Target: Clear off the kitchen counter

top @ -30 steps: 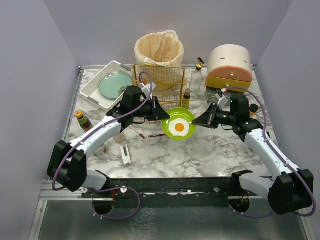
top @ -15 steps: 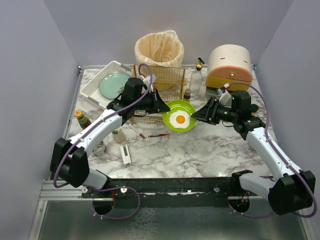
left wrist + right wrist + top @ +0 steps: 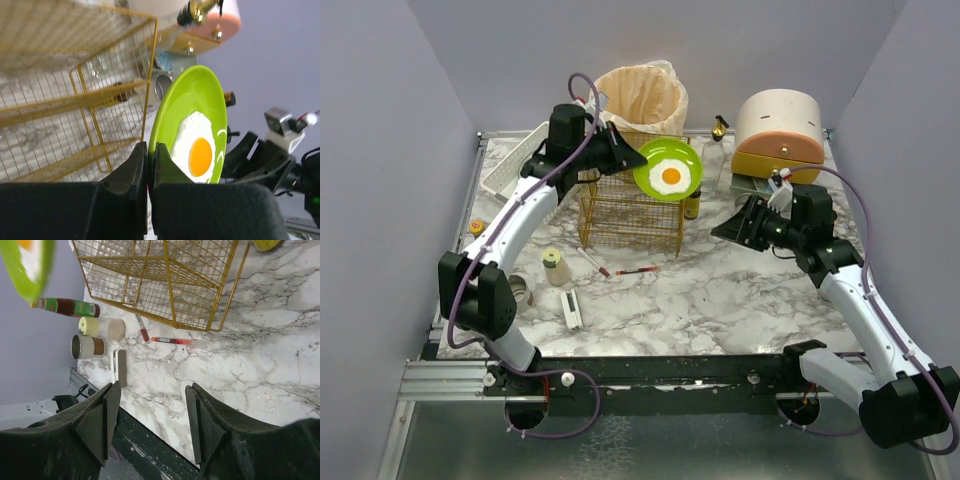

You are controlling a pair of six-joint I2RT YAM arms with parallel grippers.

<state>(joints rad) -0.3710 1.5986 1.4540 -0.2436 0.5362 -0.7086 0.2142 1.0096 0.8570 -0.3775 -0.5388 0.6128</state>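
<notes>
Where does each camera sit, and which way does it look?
Top external: above, behind the arms, looking down on the kitchen counter; both arms show.
Left wrist: on that wrist, looks along the left gripper, shut on the green plate.
Right wrist: on that wrist, looks down past the open right gripper at the kitchen counter.
All share the gold wire rack.

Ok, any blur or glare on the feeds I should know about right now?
Top view: even light, sharp, no glare. Left wrist: plate crisp, rack soft toward the top. Right wrist: plate edge blurred at top left, red pen and counter sharp.
</notes>
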